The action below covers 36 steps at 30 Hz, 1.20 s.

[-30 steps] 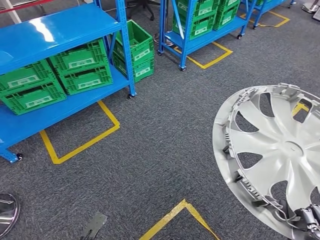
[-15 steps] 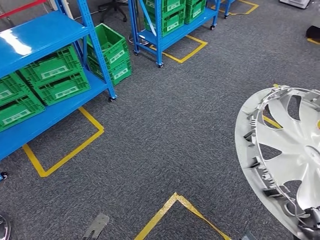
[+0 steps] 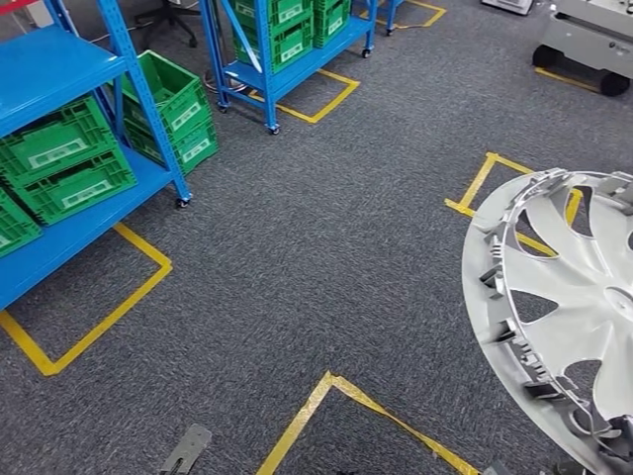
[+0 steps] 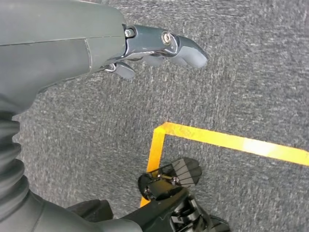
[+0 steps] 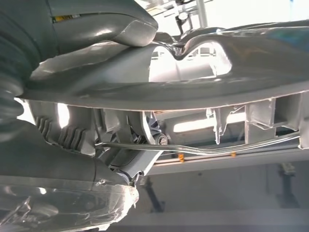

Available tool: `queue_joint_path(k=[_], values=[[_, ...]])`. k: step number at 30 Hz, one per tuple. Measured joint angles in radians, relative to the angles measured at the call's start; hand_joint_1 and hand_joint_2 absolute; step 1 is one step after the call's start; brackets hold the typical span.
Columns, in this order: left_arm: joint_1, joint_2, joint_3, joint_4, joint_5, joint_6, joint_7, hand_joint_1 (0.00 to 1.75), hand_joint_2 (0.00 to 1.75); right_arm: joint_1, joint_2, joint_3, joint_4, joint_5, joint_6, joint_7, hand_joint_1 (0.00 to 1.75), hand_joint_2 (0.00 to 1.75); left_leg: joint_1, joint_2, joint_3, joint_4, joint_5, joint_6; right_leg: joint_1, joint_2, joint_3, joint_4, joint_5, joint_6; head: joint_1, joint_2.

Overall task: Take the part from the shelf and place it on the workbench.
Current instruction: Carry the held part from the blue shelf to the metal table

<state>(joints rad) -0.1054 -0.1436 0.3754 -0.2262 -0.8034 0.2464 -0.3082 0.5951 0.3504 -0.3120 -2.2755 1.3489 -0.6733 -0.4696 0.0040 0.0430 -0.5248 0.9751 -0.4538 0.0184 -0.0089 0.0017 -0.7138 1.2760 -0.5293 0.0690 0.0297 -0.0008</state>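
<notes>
Your right hand (image 5: 83, 63) gripped the silver wheel cover (image 3: 567, 307) by its rim, fingers (image 5: 109, 24) clamped over the edge, holding it tilted above the grey carpet (image 3: 320, 257), well apart from the blue shelf (image 3: 67, 69). Your left hand (image 4: 109, 48) hung with fingers (image 4: 182, 46) straight and holding nothing.

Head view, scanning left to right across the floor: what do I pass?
Blue shelf with green crates → loose green crates on the floor → second blue rack → yellow floor tape → silver wheel cover, held by the right hand.
</notes>
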Motion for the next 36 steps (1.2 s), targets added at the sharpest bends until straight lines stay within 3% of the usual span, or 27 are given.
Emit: queue_joint_path(k=[2, 4, 5, 7, 9, 12, 13, 14, 15, 16, 18, 20, 22, 23, 25, 27, 29, 30, 31, 33, 35, 36], values=[[-0.001, 0.0, 0.0, 0.0, 0.0, 0.0, 0.0, 0.0, 1.75, -0.001, 0.0, 0.0, -0.001, 0.0, 0.0, 0.001, 1.75, 1.75, -0.001, 0.019, 0.003, 0.0, -0.001, -0.005, 0.001, -0.028, 0.086, -0.142, 0.052, -0.002, 0.0, 0.0], [-0.002, 0.0, 0.001, 0.0, 0.0, 0.0, 0.001, 0.0, 1.75, -0.002, 0.0, 0.0, -0.001, 0.001, 0.0, 0.002, 1.75, 1.75, -0.007, 0.034, 0.004, 0.002, -0.003, -0.015, 0.004, -0.053, 0.147, -0.246, 0.076, -0.014, -0.001, 0.0], [-0.002, 0.0, 0.001, 0.0, 0.0, 0.0, 0.003, 0.0, 1.75, -0.003, 0.0, -0.001, -0.001, 0.001, 0.0, 0.002, 1.75, 1.75, -0.009, 0.04, 0.004, 0.003, -0.003, -0.021, 0.007, -0.056, 0.154, -0.261, 0.076, -0.022, -0.001, 0.0], [-0.003, 0.001, 0.002, 0.0, -0.002, -0.004, 0.011, 0.0, 1.75, -0.004, 0.0, -0.002, -0.001, 0.0, 0.0, 0.002, 1.75, 1.75, -0.008, 0.05, 0.002, 0.004, -0.002, -0.032, 0.008, -0.037, 0.147, -0.259, 0.08, -0.039, -0.003, 0.0], [-0.004, 0.001, 0.002, 0.0, -0.008, -0.008, 0.017, 0.0, 1.75, -0.008, 0.001, -0.002, -0.001, -0.003, 0.0, 0.001, 1.75, 1.75, -0.006, 0.024, -0.009, 0.028, -0.025, -0.044, 0.005, -0.02, 0.142, -0.26, 0.086, -0.052, -0.005, 0.0], [-0.001, 0.002, 0.002, 0.0, -0.017, -0.014, 0.023, 0.0, 1.75, -0.021, 0.001, -0.003, -0.001, -0.005, 0.0, 0.0, 1.75, 1.75, -0.004, -0.032, -0.087, 0.201, -0.122, -0.05, 0.004, 0.007, 0.132, -0.262, 0.093, -0.066, -0.008, 0.0], [0.001, 0.002, 0.003, 0.0, -0.017, -0.024, 0.024, 0.0, 1.75, -0.023, 0.001, -0.003, -0.001, -0.007, 0.0, 0.0, 1.75, 1.75, -0.004, -0.037, -0.116, 0.26, -0.143, -0.049, 0.005, 0.018, 0.129, -0.262, 0.095, -0.068, -0.008, 0.0], [0.002, 0.002, 0.003, 0.0, -0.016, -0.035, 0.023, 0.0, 1.75, -0.024, 0.001, -0.004, -0.001, -0.008, 0.0, 0.0, 1.75, 1.75, -0.005, -0.039, -0.131, 0.29, -0.144, -0.047, 0.006, 0.03, 0.127, -0.261, 0.096, -0.069, -0.008, 0.0], [0.002, 0.002, 0.003, 0.0, -0.014, -0.046, 0.021, 0.0, 1.75, -0.025, 0.001, -0.004, -0.001, -0.01, 0.0, -0.001, 1.75, 1.75, -0.005, -0.04, -0.128, 0.282, -0.125, -0.045, 0.007, 0.043, 0.126, -0.261, 0.098, -0.068, -0.008, 0.0], [0.002, 0.002, 0.003, 0.0, -0.013, -0.053, 0.019, 0.0, 1.75, -0.026, 0.001, -0.005, -0.001, -0.011, 0.0, -0.002, 1.75, 1.75, -0.005, -0.044, -0.107, 0.237, -0.091, -0.042, 0.007, 0.055, 0.126, -0.261, 0.099, -0.067, -0.008, 0.0], [0.0, 0.003, 0.003, 0.0, -0.015, -0.057, 0.016, 0.0, 1.75, -0.029, 0.001, -0.008, -0.001, -0.011, 0.0, -0.004, 1.75, 1.75, -0.002, -0.077, -0.044, 0.103, -0.025, -0.034, 0.008, 0.078, 0.123, -0.258, 0.102, -0.062, -0.008, 0.0], [-0.002, 0.003, 0.003, 0.0, -0.019, -0.058, 0.015, 0.0, 1.75, -0.033, 0.001, -0.01, -0.001, -0.01, 0.0, -0.004, 1.75, 1.75, 0.0, -0.108, -0.008, 0.023, -0.006, -0.03, 0.008, 0.099, 0.114, -0.255, 0.107, -0.052, -0.008, 0.0], [-0.003, 0.001, 0.003, 0.0, -0.022, -0.057, 0.012, 0.0, 1.75, -0.034, 0.001, -0.011, -0.001, -0.009, 0.0, -0.003, 1.75, 1.75, 0.0, -0.101, -0.006, 0.009, -0.008, -0.025, 0.004, 0.118, 0.102, -0.256, 0.113, -0.039, -0.007, 0.0], [-0.005, 0.0, 0.004, 0.0, -0.023, -0.058, 0.011, 0.0, 1.75, -0.032, 0.002, -0.012, -0.001, -0.008, 0.0, -0.002, 1.75, 1.75, 0.0, -0.091, -0.005, 0.006, -0.006, -0.02, 0.003, 0.114, 0.096, -0.253, 0.112, -0.033, -0.007, 0.0], [-0.01, -0.001, 0.004, 0.0, -0.025, -0.058, 0.006, 0.0, 1.75, -0.032, 0.002, -0.014, -0.001, -0.008, 0.0, -0.001, 1.75, 1.75, 0.004, -0.07, -0.004, 0.001, -0.001, -0.01, 0.004, 0.073, 0.068, -0.201, 0.081, -0.023, -0.001, 0.0], [-0.01, -0.002, 0.004, 0.0, -0.029, -0.06, 0.002, 0.0, 1.75, -0.034, 0.002, -0.015, -0.001, -0.009, 0.0, 0.0, 1.75, 1.75, 0.004, -0.046, -0.004, 0.001, -0.002, -0.006, 0.003, 0.022, 0.012, -0.073, 0.015, -0.013, 0.005, 0.0], [-0.007, -0.002, 0.004, 0.0, -0.03, -0.061, 0.001, 0.0, 1.75, -0.035, 0.001, -0.015, -0.001, -0.01, 0.0, 0.0, 1.75, 1.75, 0.004, -0.021, -0.003, 0.001, -0.003, -0.005, -0.002, 0.006, -0.034, 0.03, -0.022, -0.004, 0.005, 0.0], [-0.007, -0.002, 0.004, 0.0, -0.03, -0.061, 0.0, 0.0, 1.75, -0.035, 0.001, -0.015, -0.001, -0.01, 0.0, 0.0, 1.75, 1.75, 0.005, -0.01, -0.002, 0.001, -0.004, -0.007, -0.005, 0.003, -0.031, 0.029, -0.013, -0.002, 0.005, 0.0], [-0.007, -0.002, 0.004, 0.0, -0.03, -0.061, 0.0, 0.0, 1.75, -0.034, 0.001, -0.016, -0.001, -0.01, 0.0, 0.0, 1.75, 1.75, 0.005, 0.001, 0.0, 0.002, -0.006, -0.009, -0.007, -0.003, -0.007, -0.011, 0.012, 0.0, 0.005, 0.0], [-0.01, -0.002, 0.004, 0.0, -0.031, -0.061, -0.002, 0.0, 1.75, -0.035, 0.001, -0.016, 0.0, -0.01, 0.0, 0.001, 1.75, 1.75, 0.004, 0.019, 0.008, 0.002, -0.012, -0.019, -0.007, -0.036, 0.075, -0.153, 0.069, 0.002, 0.005, 0.0], [-0.011, -0.002, 0.004, 0.0, -0.032, -0.061, -0.005, 0.0, 1.75, -0.035, 0.002, -0.016, 0.0, -0.009, 0.0, 0.004, 1.75, 1.75, 0.0, 0.033, 0.013, 0.004, -0.018, -0.031, -0.005, -0.057, 0.125, -0.239, 0.088, -0.009, 0.003, 0.0], [-0.011, -0.002, 0.004, 0.0, -0.033, -0.061, -0.007, 0.0, 1.75, -0.035, 0.002, -0.017, 0.0, -0.009, 0.0, 0.006, 1.75, 1.75, -0.003, 0.04, 0.014, 0.004, -0.019, -0.036, -0.002, -0.054, 0.127, -0.245, 0.084, -0.018, 0.002, 0.0]])
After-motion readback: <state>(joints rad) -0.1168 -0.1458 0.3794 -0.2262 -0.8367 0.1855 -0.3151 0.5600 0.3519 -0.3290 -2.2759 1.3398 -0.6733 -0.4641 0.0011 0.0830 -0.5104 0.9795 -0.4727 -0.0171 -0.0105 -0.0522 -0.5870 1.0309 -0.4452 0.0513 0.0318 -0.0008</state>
